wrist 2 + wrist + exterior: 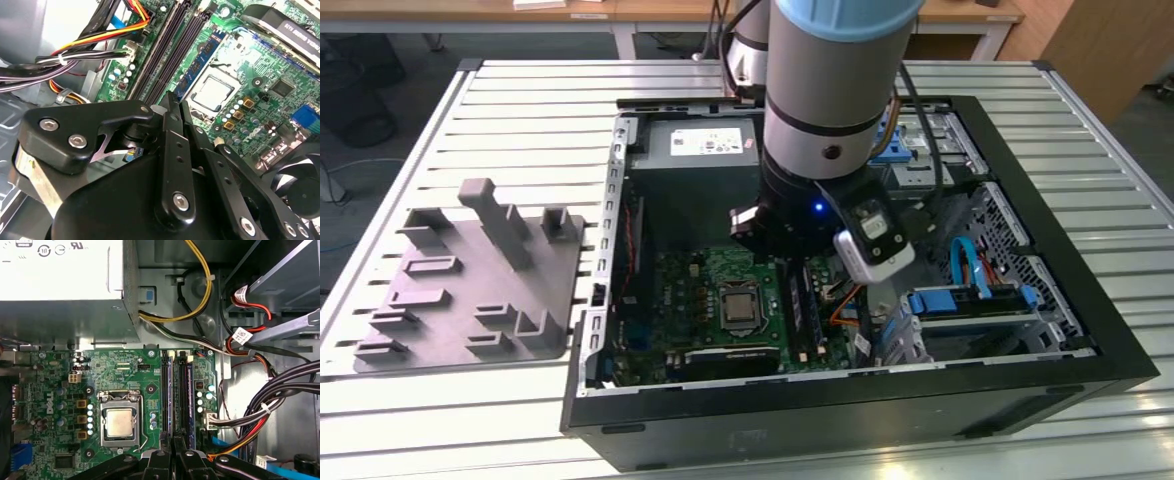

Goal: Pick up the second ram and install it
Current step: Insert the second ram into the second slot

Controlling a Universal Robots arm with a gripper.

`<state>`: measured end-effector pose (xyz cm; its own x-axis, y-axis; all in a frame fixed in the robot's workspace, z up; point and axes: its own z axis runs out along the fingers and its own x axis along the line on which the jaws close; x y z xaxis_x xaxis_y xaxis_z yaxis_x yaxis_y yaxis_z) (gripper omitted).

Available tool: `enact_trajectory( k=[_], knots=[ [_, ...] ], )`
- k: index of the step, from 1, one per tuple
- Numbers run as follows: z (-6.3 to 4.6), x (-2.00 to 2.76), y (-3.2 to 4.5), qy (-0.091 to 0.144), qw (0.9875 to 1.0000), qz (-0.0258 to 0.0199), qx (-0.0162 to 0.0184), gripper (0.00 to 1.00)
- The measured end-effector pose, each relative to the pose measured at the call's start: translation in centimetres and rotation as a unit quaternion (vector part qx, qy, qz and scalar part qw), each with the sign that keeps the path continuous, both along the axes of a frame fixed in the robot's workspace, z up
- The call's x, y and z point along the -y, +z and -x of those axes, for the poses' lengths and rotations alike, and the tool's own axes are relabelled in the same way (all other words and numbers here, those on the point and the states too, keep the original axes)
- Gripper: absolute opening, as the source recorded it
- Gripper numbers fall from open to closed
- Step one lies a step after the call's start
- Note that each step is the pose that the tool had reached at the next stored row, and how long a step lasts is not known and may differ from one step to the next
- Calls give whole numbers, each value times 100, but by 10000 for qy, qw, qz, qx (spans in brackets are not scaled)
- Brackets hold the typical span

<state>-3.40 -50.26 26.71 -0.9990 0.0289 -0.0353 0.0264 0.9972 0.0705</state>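
Observation:
My gripper (175,102) hangs inside the open computer case, over the memory slots (177,395) of the green motherboard (700,290). Its two black fingers (160,460) are pressed together, and I see nothing between them. Two slim dark strips with bluish edges stand edge-on in the slots. One (170,395) is beside the processor socket (120,422). The outer one (191,395) looks like the second ram, though I cannot tell for sure. In the exterior view the gripper (783,260) sits just above these strips (807,320).
A grey moulded slotted tray (467,290) lies on the slatted table at the exterior view's left. The power supply (700,145) fills the case's far left corner. Cable bundles (260,410) and blue drive brackets (961,300) crowd the side beyond the slots.

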Motion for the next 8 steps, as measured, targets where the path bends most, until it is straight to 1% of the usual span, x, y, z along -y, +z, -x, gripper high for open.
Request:
enact_trajectory(
  k=[8],
  knots=[
    [0, 0, -35, 0, 10000, 0, 0, 14]
  ],
)
